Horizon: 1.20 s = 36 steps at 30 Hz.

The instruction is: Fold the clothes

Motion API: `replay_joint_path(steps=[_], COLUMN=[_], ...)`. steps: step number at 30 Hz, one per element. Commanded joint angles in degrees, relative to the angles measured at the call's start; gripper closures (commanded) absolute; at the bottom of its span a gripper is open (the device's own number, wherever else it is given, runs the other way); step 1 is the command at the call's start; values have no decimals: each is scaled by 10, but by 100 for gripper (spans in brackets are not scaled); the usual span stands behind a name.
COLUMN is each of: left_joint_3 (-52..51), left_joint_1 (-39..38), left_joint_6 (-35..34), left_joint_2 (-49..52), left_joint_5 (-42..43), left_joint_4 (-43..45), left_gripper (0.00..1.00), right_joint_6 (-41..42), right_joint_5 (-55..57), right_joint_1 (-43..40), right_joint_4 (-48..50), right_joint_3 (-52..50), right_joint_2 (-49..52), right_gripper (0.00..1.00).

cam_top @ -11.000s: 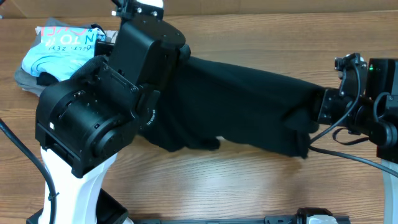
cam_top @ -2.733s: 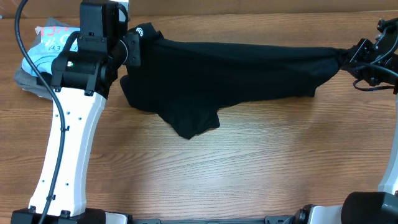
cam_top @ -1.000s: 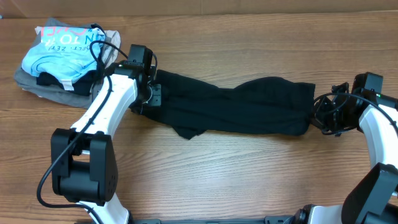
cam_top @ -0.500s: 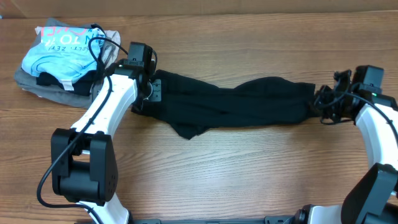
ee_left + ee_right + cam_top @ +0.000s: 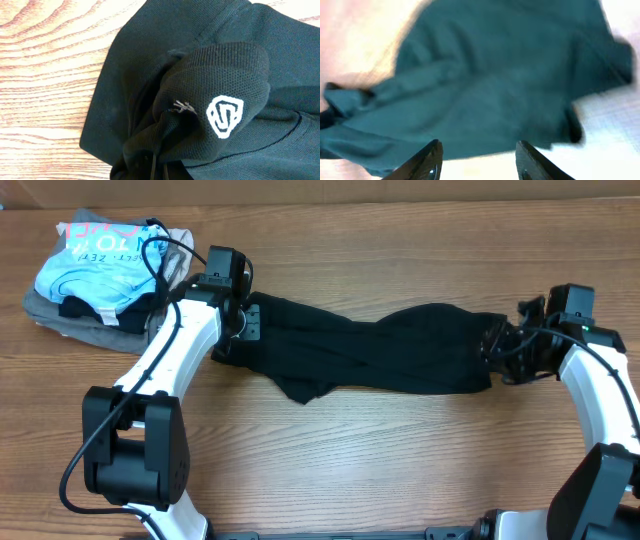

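- A soft black knit garment (image 5: 370,355) is laid crumpled across the wooden desk (image 5: 350,470)
- Being light, limp cloth, it is best pinched at its corners
- Its left end is clamped by the left end effector (image 5: 243,325); the right end effector (image 5: 479,155) is parted, empty

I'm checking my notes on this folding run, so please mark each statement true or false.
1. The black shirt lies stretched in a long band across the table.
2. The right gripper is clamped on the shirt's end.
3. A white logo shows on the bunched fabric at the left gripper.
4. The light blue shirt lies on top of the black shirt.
1. True: the black shirt runs along the table from the left gripper to the right gripper.
2. False: its jaws stand apart, with nothing between them.
3. True: the white logo sits on the bunch.
4. False: the light blue shirt rests on grey garments off to the side.
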Motion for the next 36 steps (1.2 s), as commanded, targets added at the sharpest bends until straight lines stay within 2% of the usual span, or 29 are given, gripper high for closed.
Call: replay_joint_path(steps=[1,11,24,26,29,31,36], left_joint_3=[-6,-6,-6,-6,-6,-6,-6], left_joint_1=[-4,-4,-6,-7,-6,-6,-6], left_joint_6=[-10,-10,-10,-10,-10,-10,-10], left_joint_2=[6,6,6,6,6,6,6], left_joint_5=[-8,-8,-8,-8,-9,-11,-12], left_joint_4=[1,0,0,0,0,0,1], left_gripper=[96,96,96,96,96,96,96], right_joint_6=[4,50,64,65,64,64,64], right_joint_5=[41,53,72,72,71,67,63], right_joint_1=[4,14,14,14,14,14,14], right_joint_4=[-2,97,172,177,179,180,181], right_joint_3=[-14,-128,-155,-155,-155,-155,-155], right_joint_2=[0,1,5,8,19,28,40], right_gripper=[48,50,54,58,71,75,76])
